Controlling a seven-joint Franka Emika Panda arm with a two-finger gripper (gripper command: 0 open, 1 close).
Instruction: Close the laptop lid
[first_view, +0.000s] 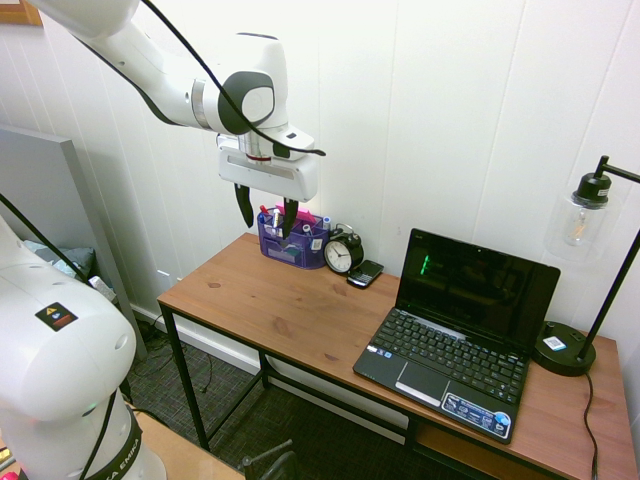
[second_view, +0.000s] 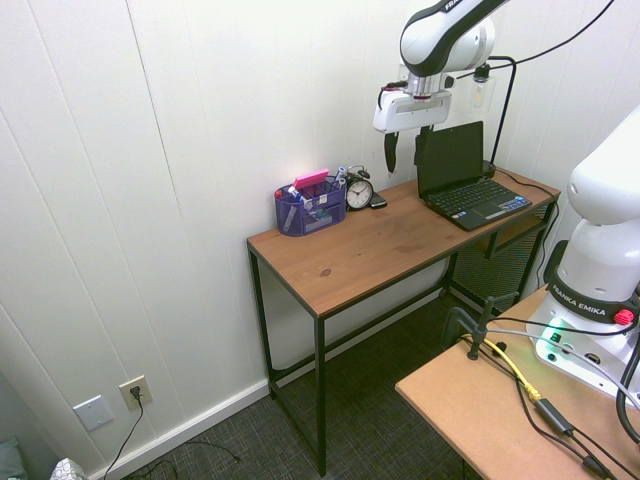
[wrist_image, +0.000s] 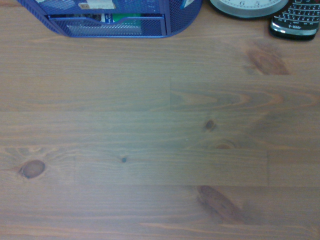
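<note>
Desk: a wooden desk (first_view: 290, 310) on a black frame stands against the white panelled wall (first_view: 440, 110).
Organizer: a purple mesh organizer (second_view: 311, 208) with pens and a pink item sits on the desk near the wall.
Clock: a black alarm clock (first_view: 343, 252) with a white face stands just beside the organizer.
Phone: a black phone with a keypad (first_view: 365, 274) lies flat beside the clock, on the side toward the laptop.
Lamp: a black desk lamp (first_view: 563, 348) with a clear glass shade stands near the laptop, on the side away from the phone.
In the way: the clock and phone lie between the organizer and the laptop, along the wall side.
Laptop lid: the laptop lid (first_view: 478, 290) stands raised, dark screen showing, at the wall side of its keyboard base (first_view: 445, 370).
Arm: the white arm (first_view: 205, 95) reaches in high, its gripper (first_view: 268, 222) pointing down above the desk, well apart from the lid.
Fingers: spread wide, holding nothing.
</note>
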